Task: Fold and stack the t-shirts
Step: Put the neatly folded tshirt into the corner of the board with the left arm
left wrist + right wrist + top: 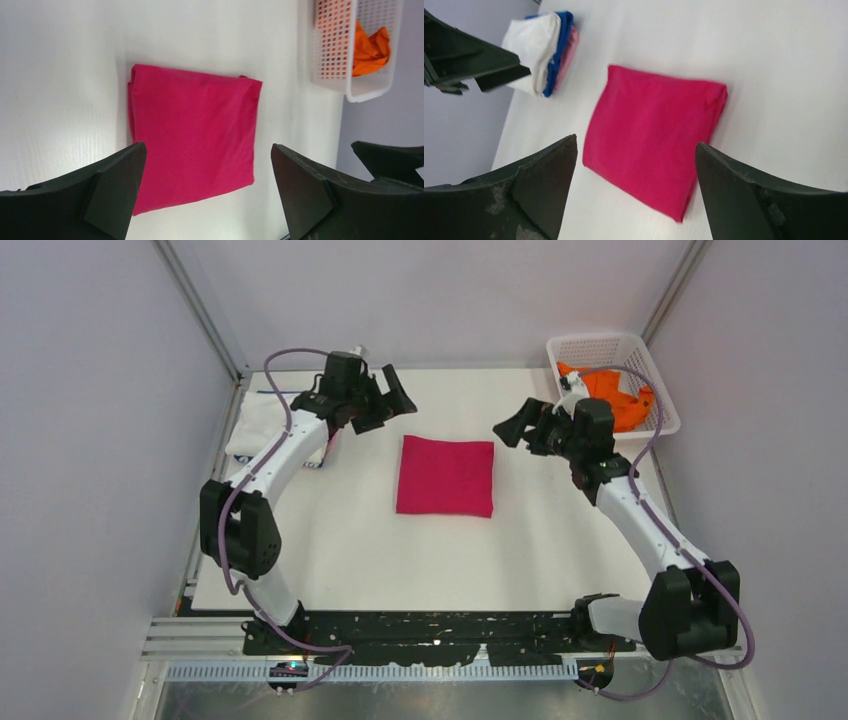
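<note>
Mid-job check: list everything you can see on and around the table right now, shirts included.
magenta t-shirt: one, magenta-pink, folded square at the table's middle
white t-shirt: one, white, folded, top of the stack at the table's far left
blue t-shirt: one, blue, only its folded edge shows, under the white one
pink t-shirt: one, pale pink, only its folded edge shows, bottom of that stack
orange t-shirt: one, orange, crumpled in the basket
basket: one, white plastic lattice, far right corner
table: one, white
left claw: one, black, open, empty, just off the far left corner of the magenta t-shirt
right claw: one, black, open, empty, just off the far right corner of it
</note>
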`<state>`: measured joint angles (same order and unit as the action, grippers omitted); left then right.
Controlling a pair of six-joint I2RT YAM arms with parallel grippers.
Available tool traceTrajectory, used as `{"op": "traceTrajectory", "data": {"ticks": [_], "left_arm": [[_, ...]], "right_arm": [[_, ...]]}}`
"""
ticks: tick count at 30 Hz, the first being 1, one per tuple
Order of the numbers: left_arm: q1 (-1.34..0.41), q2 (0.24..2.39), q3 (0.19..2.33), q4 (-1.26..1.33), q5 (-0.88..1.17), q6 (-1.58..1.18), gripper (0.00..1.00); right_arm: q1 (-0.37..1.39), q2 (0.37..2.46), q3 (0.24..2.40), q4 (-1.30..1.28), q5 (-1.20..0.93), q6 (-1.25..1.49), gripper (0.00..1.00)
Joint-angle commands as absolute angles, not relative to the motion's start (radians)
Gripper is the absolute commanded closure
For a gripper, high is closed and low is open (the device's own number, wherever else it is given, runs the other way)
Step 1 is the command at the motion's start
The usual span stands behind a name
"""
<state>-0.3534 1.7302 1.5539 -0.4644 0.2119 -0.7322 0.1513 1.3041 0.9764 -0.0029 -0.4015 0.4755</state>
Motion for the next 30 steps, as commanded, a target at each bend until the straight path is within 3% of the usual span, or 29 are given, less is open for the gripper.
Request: {"op": "traceTrajectory", "data": {"ticks": [1, 7, 13, 27, 30], "left_arm": [[-0.359, 1.763, 1.500, -0.548, 0.168, -0.616, 0.00], [-0.377, 1.851, 1.504, -0.587, 0.172, -0.543, 0.01], [-0.409, 1.966, 1.540, -0.609, 0.185, -0.536, 0.08], [-0.479, 2.072, 1.569, -0.608, 0.218, -0.572, 0.26], [-0.495, 2.077, 1.574, -0.608, 0.216, -0.583, 0.37]], "right_arm": [[0.152, 1.132, 0.804, -0.116, -0.285, 0.424, 0.05], [0.152, 0.850, 0.685, -0.280, -0.141, 0.370, 0.05], [0.151, 0.678, 0.667, -0.405, -0.078, 0.335, 0.05], [0.152, 0.633, 0.630, -0.380, -0.146, 0.311, 0.05], [0.151, 0.641, 0.629, -0.378, -0.153, 0.310, 0.05]]}}
